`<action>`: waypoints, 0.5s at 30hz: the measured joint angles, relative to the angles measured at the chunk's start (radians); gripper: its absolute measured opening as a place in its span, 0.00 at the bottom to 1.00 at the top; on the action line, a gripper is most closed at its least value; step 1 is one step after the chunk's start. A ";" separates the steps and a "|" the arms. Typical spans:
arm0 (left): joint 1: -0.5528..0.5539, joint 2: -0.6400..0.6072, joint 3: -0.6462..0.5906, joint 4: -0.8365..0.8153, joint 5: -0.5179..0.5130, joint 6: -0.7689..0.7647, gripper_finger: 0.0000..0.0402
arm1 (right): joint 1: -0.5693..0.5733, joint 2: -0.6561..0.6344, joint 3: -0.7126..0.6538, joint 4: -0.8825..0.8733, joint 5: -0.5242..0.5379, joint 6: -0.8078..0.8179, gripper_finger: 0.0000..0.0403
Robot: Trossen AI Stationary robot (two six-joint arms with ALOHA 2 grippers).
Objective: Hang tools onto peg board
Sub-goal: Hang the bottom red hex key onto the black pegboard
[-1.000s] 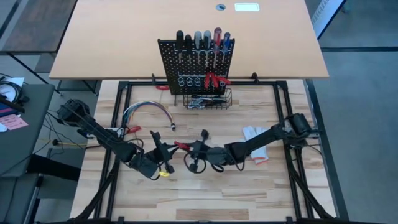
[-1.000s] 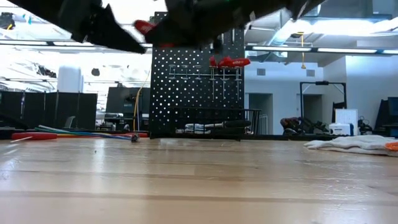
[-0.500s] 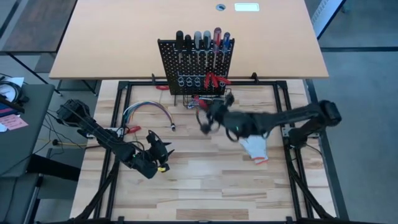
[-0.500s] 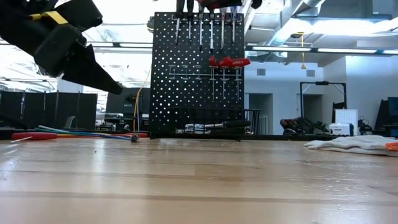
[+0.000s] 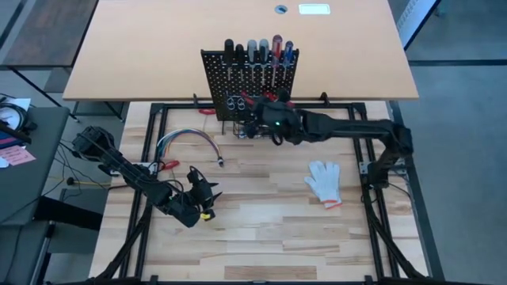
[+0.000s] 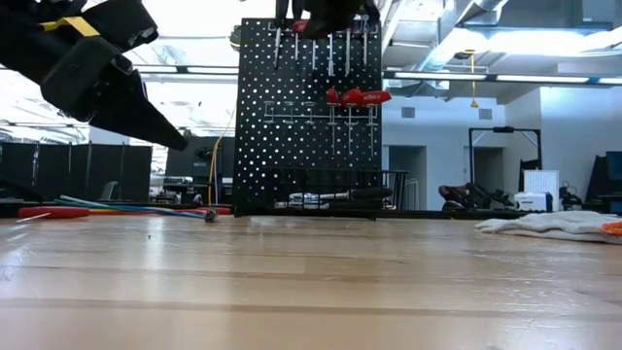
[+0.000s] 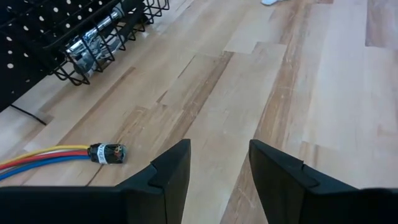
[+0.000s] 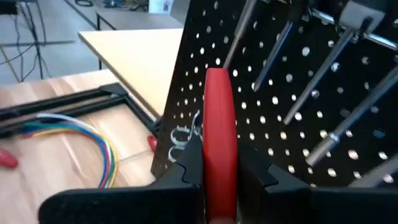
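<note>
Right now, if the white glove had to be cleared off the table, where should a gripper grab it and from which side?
Probably the orange-edged cuff, from straight above. The white glove lies flat and limp, fingers toward the peg board, cuff away from it, so only a top-down pinch fits. The right gripper holds a red-handled tool at the board; the left gripper hovers open.

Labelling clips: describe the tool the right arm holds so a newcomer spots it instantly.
Find the black upright perforated peg board at the table's far edge. The right pincer is up against its face, shut on a red-handled tool. Unlike the screwdrivers hanging in the top row, it sits between pincer fingers.
</note>
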State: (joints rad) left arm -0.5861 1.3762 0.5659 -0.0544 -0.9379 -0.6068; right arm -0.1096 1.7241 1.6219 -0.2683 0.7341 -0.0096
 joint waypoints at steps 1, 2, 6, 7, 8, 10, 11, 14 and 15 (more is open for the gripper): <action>-0.002 0.000 0.000 -0.001 0.001 0.000 0.40 | -0.008 0.012 0.012 0.000 0.000 -0.003 0.11; -0.003 0.000 0.000 -0.003 0.001 0.000 0.40 | -0.016 0.019 0.019 0.004 -0.001 -0.005 0.11; -0.003 0.000 0.000 -0.008 0.002 0.000 0.40 | -0.045 0.051 0.029 0.004 0.005 -0.023 0.11; -0.003 0.000 0.000 -0.008 0.002 0.000 0.40 | -0.052 0.051 0.029 -0.005 0.005 -0.023 0.11; -0.003 0.000 0.000 -0.007 0.002 0.001 0.40 | -0.059 0.051 0.029 -0.006 0.006 -0.020 0.11; -0.003 0.000 0.000 -0.005 0.002 0.009 0.40 | -0.070 0.056 0.031 -0.013 0.012 -0.014 0.11; -0.003 0.000 0.000 -0.002 0.002 0.013 0.40 | -0.074 0.059 0.032 -0.013 0.014 -0.014 0.11; -0.003 0.000 0.000 0.000 0.002 0.018 0.40 | -0.078 0.065 0.030 -0.035 0.016 -0.014 0.11; -0.003 0.000 0.000 0.001 0.002 0.019 0.40 | -0.078 0.065 0.030 -0.039 0.016 -0.013 0.11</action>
State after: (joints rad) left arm -0.5896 1.3762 0.5655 -0.0534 -0.9360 -0.5877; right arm -0.1875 1.7893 1.6516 -0.3069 0.7505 -0.0231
